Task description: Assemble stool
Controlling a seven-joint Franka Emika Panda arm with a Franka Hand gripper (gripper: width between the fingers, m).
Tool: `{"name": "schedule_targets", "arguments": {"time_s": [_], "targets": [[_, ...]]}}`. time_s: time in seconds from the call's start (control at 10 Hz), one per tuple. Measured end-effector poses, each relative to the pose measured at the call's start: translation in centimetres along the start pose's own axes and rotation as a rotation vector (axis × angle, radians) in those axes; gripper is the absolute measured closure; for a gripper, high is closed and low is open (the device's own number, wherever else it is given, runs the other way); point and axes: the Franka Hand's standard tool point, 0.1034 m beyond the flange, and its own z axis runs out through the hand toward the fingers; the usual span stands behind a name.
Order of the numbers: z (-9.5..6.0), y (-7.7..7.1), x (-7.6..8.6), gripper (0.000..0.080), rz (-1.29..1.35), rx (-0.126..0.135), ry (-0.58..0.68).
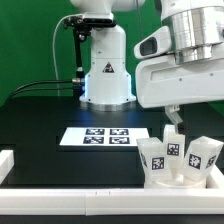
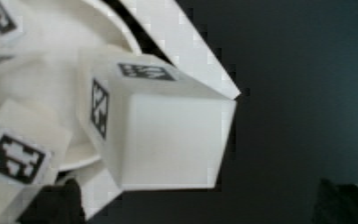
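The stool [image 1: 178, 165] lies upside down at the exterior view's lower right. Its round white seat [image 1: 168, 180] is on the table and three chunky tagged legs stand up from it. My gripper [image 1: 173, 122] hangs just above the right leg, apart from it. In the wrist view that leg [image 2: 167, 130] fills the middle, with the seat [image 2: 43, 95] and other tagged legs beside it. My gripper [image 2: 202, 208] is open and empty. Its dark fingertips [image 2: 60, 205] show at the picture's edge, one each side of the leg's end.
The marker board [image 1: 98, 137] lies flat mid-table. White border rails run along the front [image 1: 90, 205] and the exterior view's left [image 1: 6, 163]. The robot base [image 1: 106, 75] stands at the back with cables. The stool sits tight in the front right corner.
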Motion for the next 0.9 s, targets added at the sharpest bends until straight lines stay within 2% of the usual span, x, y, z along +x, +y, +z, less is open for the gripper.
{"name": "schedule_targets", "arguments": {"time_s": [0.1,0.4,0.5,0.6,0.9], "targets": [[0.0,0.1,0.1,0.0151,-0.041,-0.006,0.002],[0.4,-0.1,-0.7,0.0151,-0.577,-0.051,-0.052],[0.7,0.2,-1.3,0.0151,-0.655,-0.057,-0.109],[0.6,0.3,-1.1,0.0151,-0.711,-0.056,-0.1],[0.6,0.9,-0.7,0.0151,-0.875,-0.078,-0.106]]}}
